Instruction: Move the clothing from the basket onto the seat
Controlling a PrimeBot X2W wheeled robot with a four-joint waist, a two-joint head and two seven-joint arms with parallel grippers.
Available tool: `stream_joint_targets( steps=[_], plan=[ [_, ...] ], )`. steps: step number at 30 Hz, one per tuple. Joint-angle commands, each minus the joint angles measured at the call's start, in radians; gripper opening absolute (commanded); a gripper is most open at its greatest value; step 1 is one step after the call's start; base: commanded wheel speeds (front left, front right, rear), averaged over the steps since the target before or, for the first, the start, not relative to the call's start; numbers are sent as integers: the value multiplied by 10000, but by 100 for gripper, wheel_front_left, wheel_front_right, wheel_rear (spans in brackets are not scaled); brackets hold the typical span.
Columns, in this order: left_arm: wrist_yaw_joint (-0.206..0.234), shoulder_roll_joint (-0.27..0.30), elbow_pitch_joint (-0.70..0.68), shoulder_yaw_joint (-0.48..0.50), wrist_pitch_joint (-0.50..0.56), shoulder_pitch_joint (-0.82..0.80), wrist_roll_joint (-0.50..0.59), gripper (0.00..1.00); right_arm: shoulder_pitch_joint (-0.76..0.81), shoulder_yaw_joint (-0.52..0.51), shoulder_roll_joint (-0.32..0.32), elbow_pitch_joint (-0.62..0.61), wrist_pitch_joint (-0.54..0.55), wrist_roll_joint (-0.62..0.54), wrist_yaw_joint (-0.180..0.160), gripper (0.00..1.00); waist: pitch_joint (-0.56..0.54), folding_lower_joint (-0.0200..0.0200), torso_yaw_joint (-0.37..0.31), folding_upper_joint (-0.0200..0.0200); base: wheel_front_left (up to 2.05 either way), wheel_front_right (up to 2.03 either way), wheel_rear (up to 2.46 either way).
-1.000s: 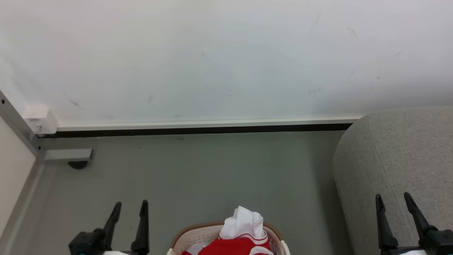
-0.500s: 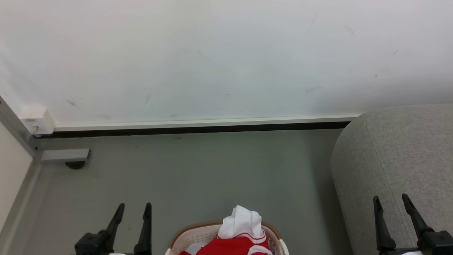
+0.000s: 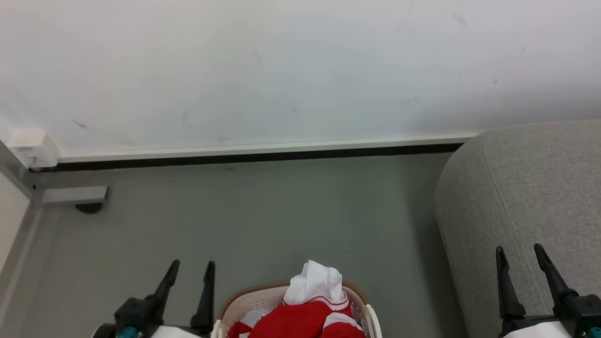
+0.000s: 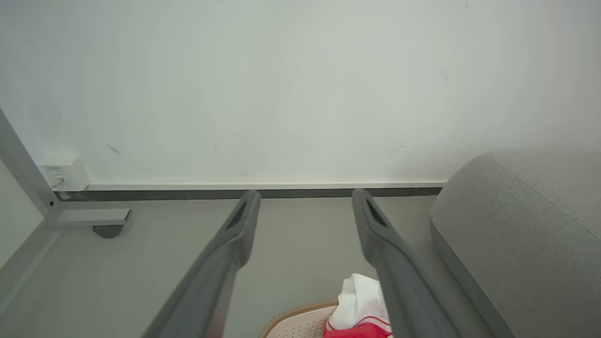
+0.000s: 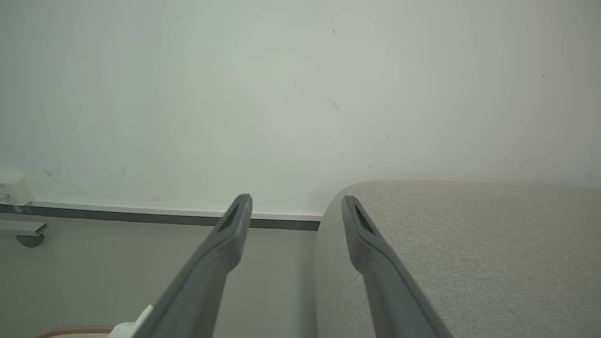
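I am holding my left gripper and right gripper empty, fingers apart, either side of the laundry basket; the red jersey is lying heaped inside it; the whole move onto the grey sofa is, by my judgement, waiting to be done.

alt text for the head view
A cream laundry basket holding a red jersey and white cloth sits bottom centre on a grey floor, between the open left claw and right claw. A grey sofa stands at right, white wall behind.
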Motion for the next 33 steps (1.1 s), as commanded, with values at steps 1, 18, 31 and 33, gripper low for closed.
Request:
stream_joint_targets(
  steps=[1,18,31,33],
  plan=[
    [-52,59,73,-140,-6,-246,190,100,-182,-3,-16,-86,-31,100,-21,100,292,0,-107,-1,0,0,0],
    [-57,752,3366,-4078,701,-2987,-36,100,-1956,418,-15,-579,-31,516,-21,100,2989,0,-730,-1,0,0,0],
    [-59,964,5574,-6080,2102,-5023,498,100,-3456,644,-16,-1179,-29,1186,-21,100,5549,0,-1254,-1,0,0,0],
    [-59,953,5875,-6381,2388,-5277,579,100,-3675,644,-15,-1344,-31,1372,-21,100,5952,0,-1340,-1,0,0,0]
  ],
)
